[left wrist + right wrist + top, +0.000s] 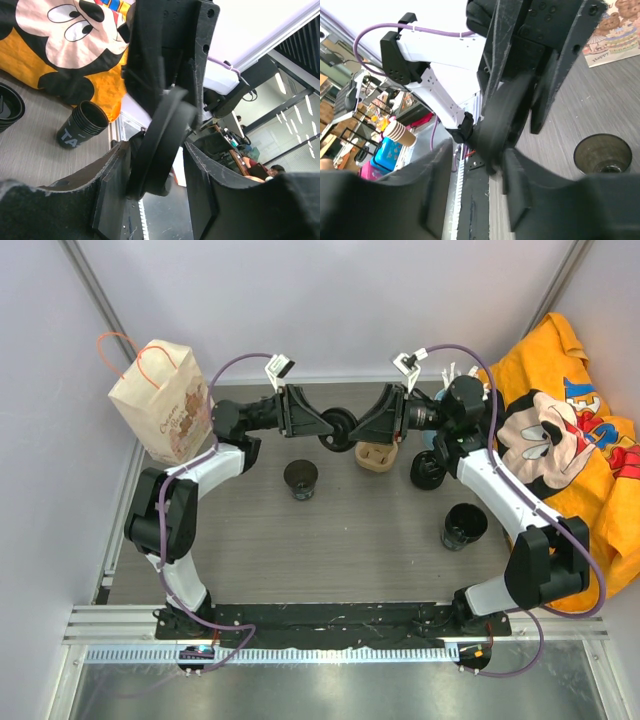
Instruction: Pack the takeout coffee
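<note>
Left gripper (155, 152) brackets a black lid (167, 120), grip unclear; right gripper (477, 150), jaws parted, faces it, seemingly handing over. Takeout coffee (300, 478) stands on the desk (380, 550) below the left gripper.

Black cup (300, 478), orange cartoon-print cloth (572, 440), tan paper bag (160, 405), grey table (340, 560)

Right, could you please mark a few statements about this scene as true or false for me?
1. The left gripper and right gripper meet at one round black object above the table. True.
2. The paper bag stands at the table's right side. False: it stands at the back left.
3. An open black cup stands upright on the table. True.
4. The Mickey Mouse cloth is blue. False: it is orange.
</note>
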### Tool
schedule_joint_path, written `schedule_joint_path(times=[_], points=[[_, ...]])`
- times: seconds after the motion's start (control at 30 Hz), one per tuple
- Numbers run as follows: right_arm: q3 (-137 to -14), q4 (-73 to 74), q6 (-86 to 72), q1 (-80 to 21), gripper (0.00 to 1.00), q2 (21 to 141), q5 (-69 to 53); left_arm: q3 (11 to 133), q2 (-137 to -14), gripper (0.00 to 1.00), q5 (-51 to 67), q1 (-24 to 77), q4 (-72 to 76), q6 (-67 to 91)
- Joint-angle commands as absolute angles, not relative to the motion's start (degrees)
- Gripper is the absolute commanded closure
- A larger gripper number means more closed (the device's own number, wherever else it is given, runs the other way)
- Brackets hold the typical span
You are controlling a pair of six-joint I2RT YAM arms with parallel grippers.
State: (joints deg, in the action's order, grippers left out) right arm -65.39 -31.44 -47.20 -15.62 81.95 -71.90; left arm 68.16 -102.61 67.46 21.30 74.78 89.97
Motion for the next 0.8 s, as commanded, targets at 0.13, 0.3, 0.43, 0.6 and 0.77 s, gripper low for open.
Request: schedule_joint_path(times=[0.13,0.3,0.43,0.6,0.77], points=[[-68.73,-30.24,-44.39,-14.59,0.4,83.58,-70.31,67.85,-100.81,0.74,65.13,21.53,88.68,91.23],[-69.43,-26.83,-42.2,-14.41,0.41,84.46,-68.56,66.54,-99.93,0.94,64.25,21.45,88.68,90.62],[-74.25,-9.71,-29.22,-13.1,0.41,84.2,-67.94,66.18,-99.32,0.95,65.56,20.92,88.68,89.65],[-75.76,21.73,5.15,-13.1,0.34,82.27,-59.88,63.99,-98.61,0.86,67.76,19.78,88.68,87.28],[-70.85,31.19,22.21,-15.02,0.34,81.21,-50.82,62.49,-97.47,0.85,71.27,18.9,87.9,84.29]])
